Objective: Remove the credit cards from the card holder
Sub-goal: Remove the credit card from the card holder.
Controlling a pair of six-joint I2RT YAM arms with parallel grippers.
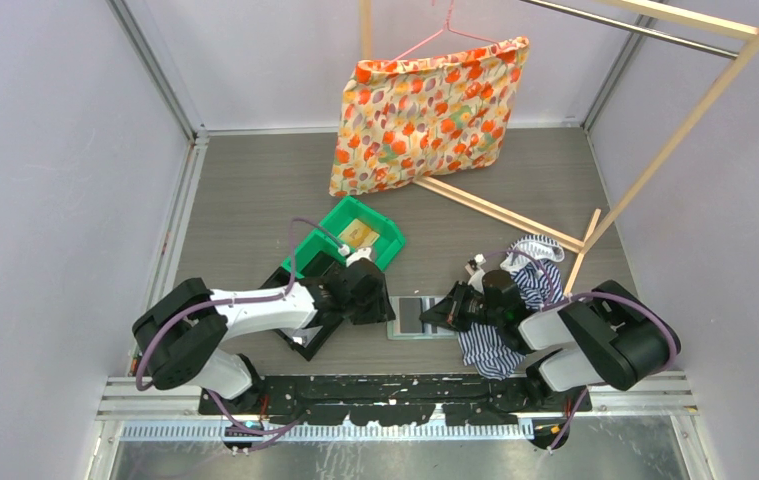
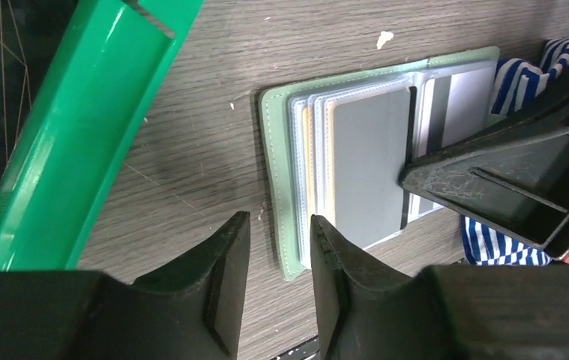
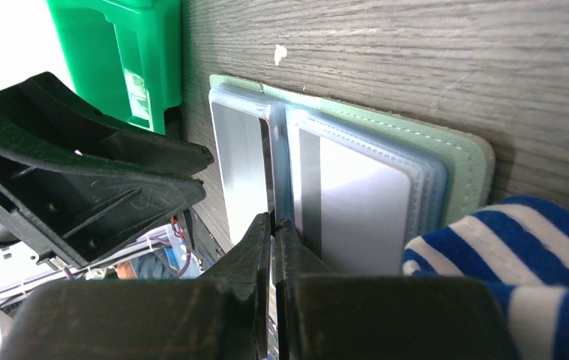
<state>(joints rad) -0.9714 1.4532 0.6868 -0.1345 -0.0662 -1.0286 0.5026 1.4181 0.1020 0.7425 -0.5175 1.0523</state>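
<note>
We've got the card holder (image 2: 275,172) lying open and flat on the surface (image 2: 191,172), dead centre of the left wrist view, with the credit cards (image 2: 367,165) tucked in clear plastic sleeves (image 2: 297,142): a grey one on top and a sliver of tan-gold edge (image 2: 305,150) peeking out to its left. These cards look light, stiff and slick, and the sleeves look glossy too, so we'd expect them to slide readily once an exposed edge is pinched. The wallet itself looks soft and light, likely to drag along unless pinned. The best hold looks to be the card's short free edge at the sleeve mouth. The left end effector (image 2: 280,270) is moderately open and holds nothing, its tips straddling the wallet's lower left corner. The right end effector (image 3: 273,225) has its jaws pressed together, with the tips down on the centre fold. We can't tell whether it nips a sleeve edge or only pins it. It's crowded here: the green bin (image 2: 94,127) fills the left of the frame, just beside the wallet, the blue-striped cloth (image 3: 506,247) butts against the wallet's edge at lower right of the right wrist view, and the two end effectors sit very near each other.
</note>
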